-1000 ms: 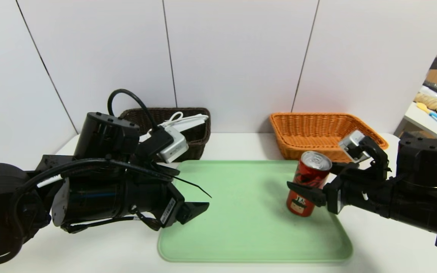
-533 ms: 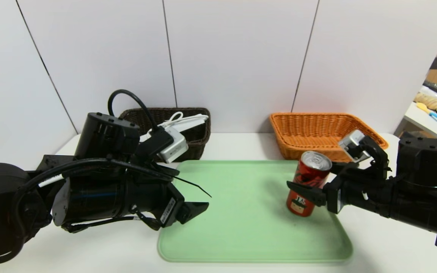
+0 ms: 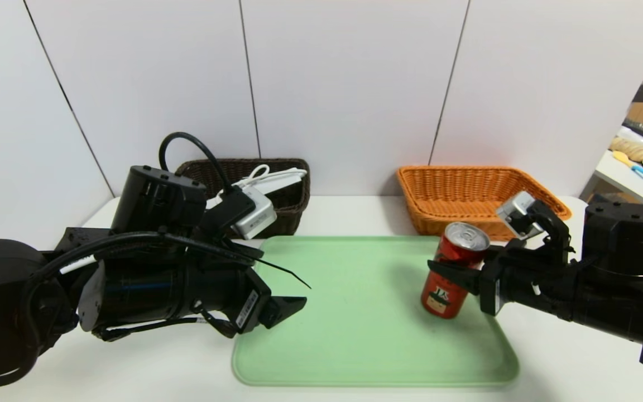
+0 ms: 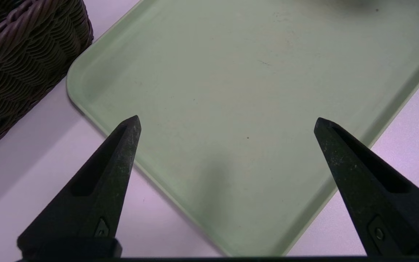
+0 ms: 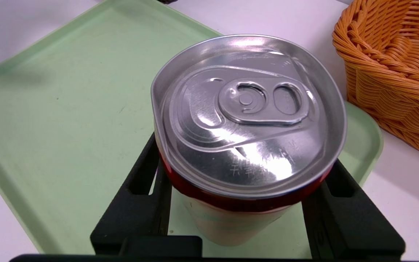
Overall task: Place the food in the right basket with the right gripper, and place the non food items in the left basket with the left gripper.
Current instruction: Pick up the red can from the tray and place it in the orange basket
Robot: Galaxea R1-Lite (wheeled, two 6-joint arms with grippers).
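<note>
Right gripper (image 3: 458,273) clamped on my can (image 3: 452,271), tilted, near tray's (image 3: 355,335) right edge; left gripper (image 4: 226,122) spread wide over tray's left edge

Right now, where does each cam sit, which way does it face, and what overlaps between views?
Head view: mounted high, facing forward and down at the green tray, both baskets and both arms; the right gripper is shut on the red can, the left gripper hovers open.
Left wrist view: behind the left gripper's fingers, facing the tray and the dark basket.
Right wrist view: behind the right gripper's fingers, looking down on the can top, with the orange basket beside.
Shared: the tray shows in all three views.
</note>
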